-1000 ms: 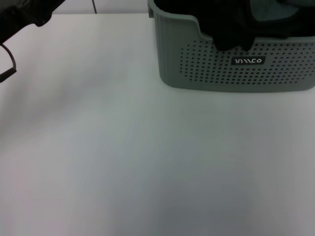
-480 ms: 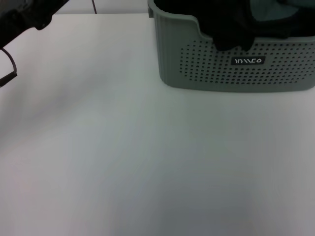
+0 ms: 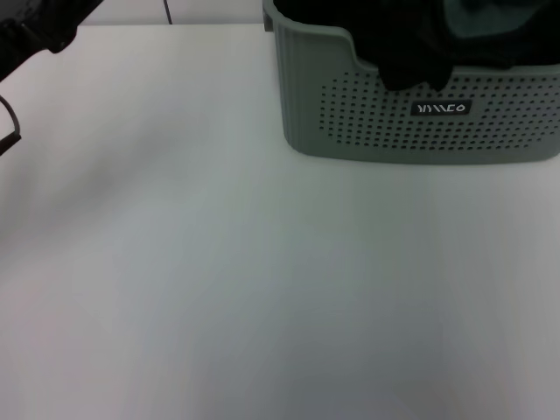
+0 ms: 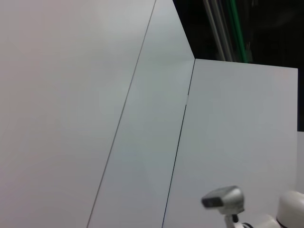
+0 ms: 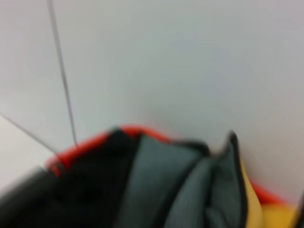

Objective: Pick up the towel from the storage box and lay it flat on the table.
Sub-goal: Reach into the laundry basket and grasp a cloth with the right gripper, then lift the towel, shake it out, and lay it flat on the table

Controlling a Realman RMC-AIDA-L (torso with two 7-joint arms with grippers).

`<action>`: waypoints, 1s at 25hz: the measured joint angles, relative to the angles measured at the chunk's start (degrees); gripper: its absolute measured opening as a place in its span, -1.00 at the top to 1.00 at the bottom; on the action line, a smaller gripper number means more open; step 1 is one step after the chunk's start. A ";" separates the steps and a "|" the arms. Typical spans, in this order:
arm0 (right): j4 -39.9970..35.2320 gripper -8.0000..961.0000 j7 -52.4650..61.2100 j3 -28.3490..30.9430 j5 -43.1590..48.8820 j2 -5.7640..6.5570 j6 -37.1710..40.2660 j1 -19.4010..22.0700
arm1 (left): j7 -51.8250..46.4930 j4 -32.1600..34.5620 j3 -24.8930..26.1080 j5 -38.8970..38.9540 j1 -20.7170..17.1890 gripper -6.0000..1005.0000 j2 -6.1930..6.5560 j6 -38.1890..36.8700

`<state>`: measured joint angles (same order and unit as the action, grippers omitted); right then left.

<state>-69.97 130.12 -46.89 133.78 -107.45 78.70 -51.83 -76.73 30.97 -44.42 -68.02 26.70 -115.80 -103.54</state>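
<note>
The storage box (image 3: 420,114) is cut off at the tabletop's (image 3: 219,262) far right corner; the black cloth (image 3: 411,52) hides its contents; one claw shows.

We see a grey-green storage box (image 3: 420,114) dotted with small holes, its label (image 3: 441,108) black with white letters; a black cloth (image 3: 411,52) drapes its rim; the table (image 3: 219,280) is plain white.

The white tabletop (image 3: 219,262) is smooth and flat; the grey-green storage box (image 3: 420,114) stands directly on its far right part.
</note>
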 joint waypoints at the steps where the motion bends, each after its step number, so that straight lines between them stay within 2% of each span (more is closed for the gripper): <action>1: -1.46 0.95 -2.01 0.03 -3.94 -0.18 -0.34 1.52 | 0.00 -0.01 0.02 0.00 -0.14 0.24 0.08 -0.13; 7: -6.46 0.99 -19.10 2.48 -35.73 -0.42 0.45 11.37 | -0.42 0.47 0.12 0.01 -1.15 0.24 0.68 -1.00; 10: -6.13 0.99 -26.08 5.46 -51.81 0.49 5.55 14.26 | -0.43 0.51 0.68 0.45 -1.64 0.24 1.01 -2.10; 12: -5.98 0.99 -28.06 7.26 -57.96 1.13 9.51 14.80 | -0.37 0.53 0.82 1.13 -1.87 0.24 1.10 -2.81; 15: -6.02 0.98 -30.29 9.74 -63.88 1.64 15.48 14.74 | -0.17 0.55 0.83 2.56 -2.07 0.24 1.49 -4.06; 20: -5.06 0.98 -30.32 9.58 -70.56 2.97 22.16 13.45 | -0.61 0.67 0.91 4.69 -2.11 0.24 2.66 -8.05; 25: -2.32 0.98 -28.78 9.06 -72.30 3.88 27.54 10.70 | -0.76 2.67 0.61 4.99 -2.12 0.24 3.34 -11.86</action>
<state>-72.29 101.34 -37.83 61.48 -103.57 106.24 -41.13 -77.49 33.64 -43.81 -63.03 24.58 -112.46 -115.40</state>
